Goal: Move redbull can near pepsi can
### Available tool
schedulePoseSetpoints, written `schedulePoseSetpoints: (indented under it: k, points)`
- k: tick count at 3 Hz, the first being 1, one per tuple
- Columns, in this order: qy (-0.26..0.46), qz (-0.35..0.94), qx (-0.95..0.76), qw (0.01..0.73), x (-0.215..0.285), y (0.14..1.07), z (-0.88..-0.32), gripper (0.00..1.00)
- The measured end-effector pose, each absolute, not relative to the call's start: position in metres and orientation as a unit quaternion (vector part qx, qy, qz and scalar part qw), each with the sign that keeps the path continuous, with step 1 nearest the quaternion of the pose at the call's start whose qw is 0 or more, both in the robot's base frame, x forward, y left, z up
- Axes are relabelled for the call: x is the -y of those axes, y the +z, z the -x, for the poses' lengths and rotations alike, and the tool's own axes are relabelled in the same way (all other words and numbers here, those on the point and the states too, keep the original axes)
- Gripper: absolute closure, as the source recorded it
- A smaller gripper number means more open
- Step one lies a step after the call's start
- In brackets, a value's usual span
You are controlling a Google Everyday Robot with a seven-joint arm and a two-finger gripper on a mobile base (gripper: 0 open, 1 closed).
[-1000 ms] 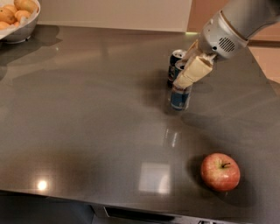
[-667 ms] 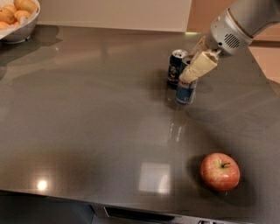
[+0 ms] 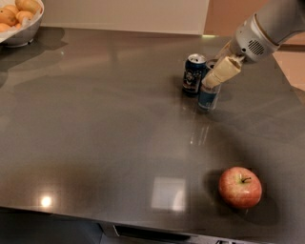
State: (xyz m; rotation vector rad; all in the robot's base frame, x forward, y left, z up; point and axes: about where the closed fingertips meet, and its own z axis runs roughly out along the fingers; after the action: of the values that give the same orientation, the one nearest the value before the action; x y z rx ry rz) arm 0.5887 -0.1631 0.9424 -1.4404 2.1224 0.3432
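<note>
Dark glossy counter (image 3: 95, 119) seen from above and in front. The pepsi can (image 3: 194, 74) stands upright toward the far right of the counter, its silver top and whitish emblem facing the camera. The redbull can (image 3: 208, 97) is upright just beside it, to the right and slightly nearer the camera. The two are close enough that their outlines almost meet, and whether they touch cannot be told.

The hand (image 3: 217, 77) comes in from the upper right on a grey-white arm (image 3: 267, 26) and sits at the top of the redbull can. It is closed about the can's upper part. One cream-coloured finger (image 3: 223, 70) slants across the front and hides the can's upper middle, so only part of its top and the blue lower body show. Whether the can's base rests on the counter or hangs just above it cannot be told. A faint reflection of the can lies on the surface below it.

A red-and-yellow apple (image 3: 240, 187) lies near the front right edge, stem up, well apart from both cans. A pale bowl (image 3: 21, 34) holding orange-yellow fruit (image 3: 26, 5) is at the far left corner, partly cut off by the frame. A pale square of reflected light (image 3: 167, 193) lies on the counter left of the apple.
</note>
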Motion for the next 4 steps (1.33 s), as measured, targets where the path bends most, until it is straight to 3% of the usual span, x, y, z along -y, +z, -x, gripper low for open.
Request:
schedulePoseSetpoints:
  k: [2,3,4]
  points:
    - [0.110,0.523,-0.794,0.288,0.175,0.933,-0.612,1.00]
    - [0.104,0.523,-0.797,0.283,0.179,0.929,-0.622,0.87]
    - [0.103,0.522,-0.801,0.275,0.183,0.925,-0.630,0.64]
